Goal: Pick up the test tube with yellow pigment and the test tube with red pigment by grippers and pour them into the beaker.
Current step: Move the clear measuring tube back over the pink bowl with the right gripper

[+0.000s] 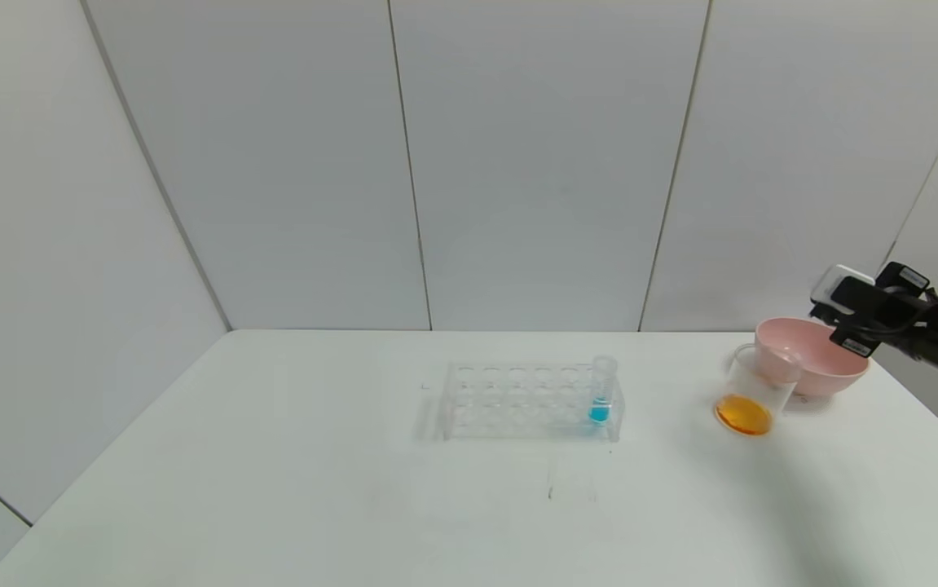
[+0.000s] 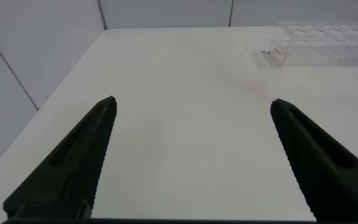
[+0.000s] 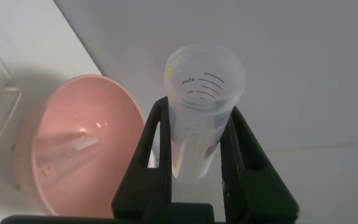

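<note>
My right gripper [image 1: 843,318] hangs above the pink bowl [image 1: 812,359] at the table's far right. In the right wrist view the gripper [image 3: 197,106] is shut on a clear, emptied test tube [image 3: 200,93] with a yellow speck at its rim; which pigment it held I cannot tell. Another clear tube [image 3: 63,152] lies inside the bowl [image 3: 104,118]. The beaker [image 1: 750,391] stands just left of the bowl and holds orange liquid at its bottom. My left gripper [image 2: 193,102] is open and empty over bare table, out of the head view.
A clear tube rack [image 1: 526,399] stands mid-table with a blue-tipped tube [image 1: 601,395] at its right end; the rack also shows in the left wrist view [image 2: 322,43]. White wall panels close off the back and left. The table's right edge runs near the bowl.
</note>
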